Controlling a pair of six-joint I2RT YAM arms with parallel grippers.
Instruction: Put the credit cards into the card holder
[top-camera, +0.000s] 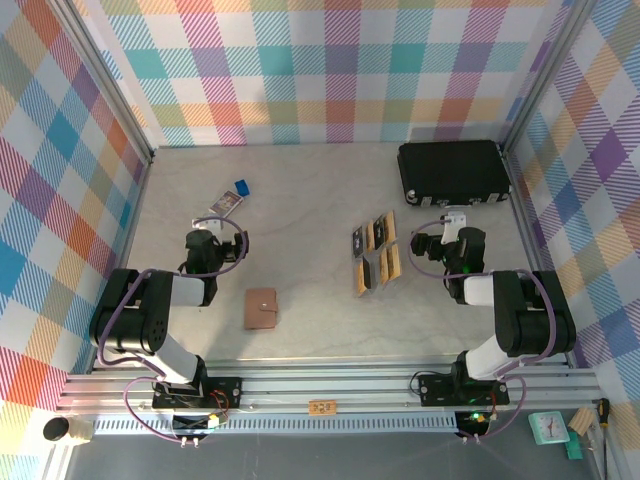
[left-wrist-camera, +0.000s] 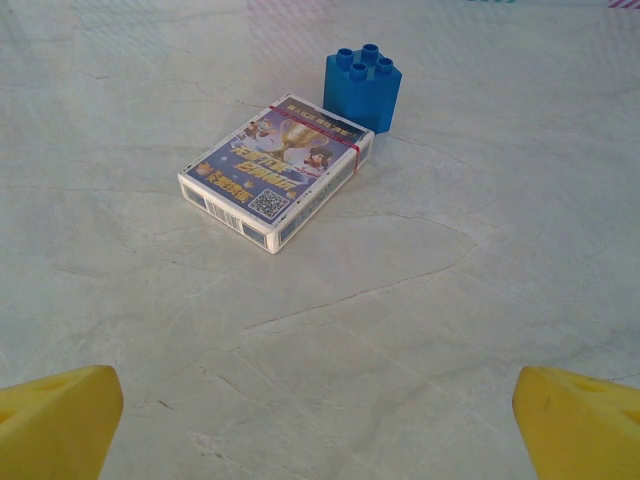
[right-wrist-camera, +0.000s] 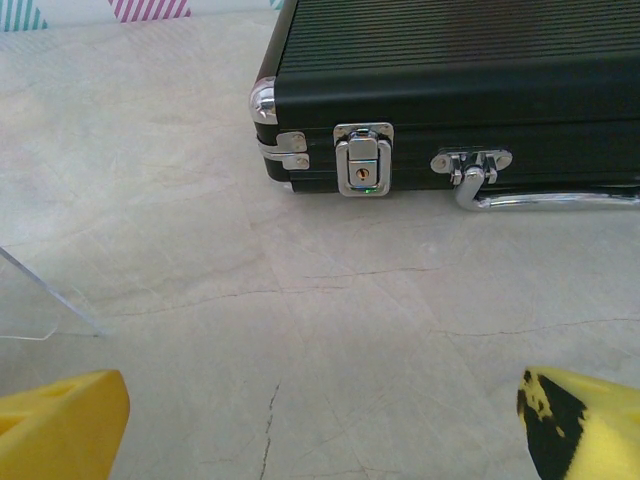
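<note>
Several credit cards (top-camera: 375, 256), some dark and some tan, lie in two short rows on the table right of centre. The card holder (top-camera: 262, 308), a tan-brown wallet, lies closed and flat nearer the front, left of centre. My left gripper (top-camera: 208, 233) hovers behind and to the left of the wallet; in its wrist view the gripper (left-wrist-camera: 320, 430) is open, yellow fingertips (left-wrist-camera: 58, 420) wide apart over bare table. My right gripper (top-camera: 450, 232) sits to the right of the cards; its wrist view shows this gripper (right-wrist-camera: 320, 430) open too, with nothing between the fingertips (right-wrist-camera: 62, 425).
A large black case (top-camera: 455, 172) with metal latches (right-wrist-camera: 362, 160) stands at the back right, just ahead of the right gripper. A printed box (left-wrist-camera: 275, 170) and a blue brick (left-wrist-camera: 362, 88) lie ahead of the left gripper. A clear plastic edge (right-wrist-camera: 40, 300) shows at the left.
</note>
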